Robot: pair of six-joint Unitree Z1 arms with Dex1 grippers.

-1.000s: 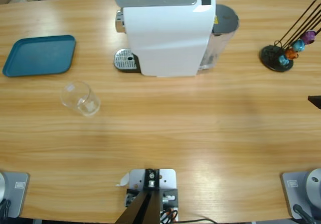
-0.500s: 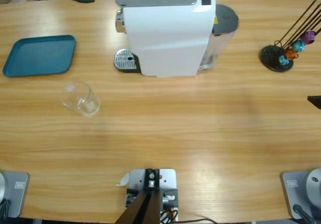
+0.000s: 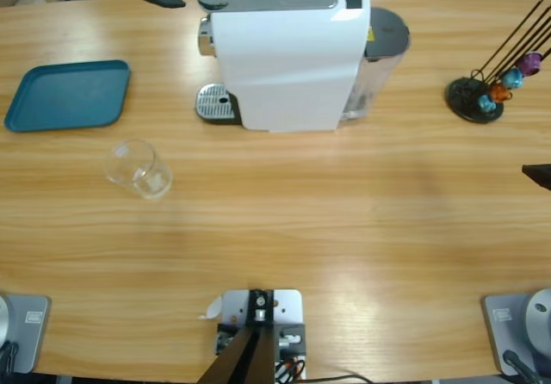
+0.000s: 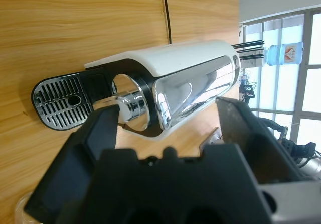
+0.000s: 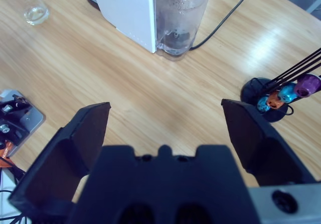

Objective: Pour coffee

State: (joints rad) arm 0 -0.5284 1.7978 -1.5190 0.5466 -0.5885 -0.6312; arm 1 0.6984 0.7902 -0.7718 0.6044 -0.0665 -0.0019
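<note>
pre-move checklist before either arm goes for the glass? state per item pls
1. Left gripper jaws open, nothing between them: ok.
2. Right gripper jaws open, nothing between them: ok.
3. Glass tumbler stands free on the table, apart from the teal tray and the coffee machine: ok.
4. Coffee in the tumbler: none visible, ok.
5. Drip grille under the spout bare: ok.
6. Either gripper near the tumbler: not ok, both sit at the table's edges.

One coffee machine [image 3: 288, 57] — one glass [image 3: 138, 169], one tray [image 3: 67, 96], four capsules [image 3: 508, 81].
</note>
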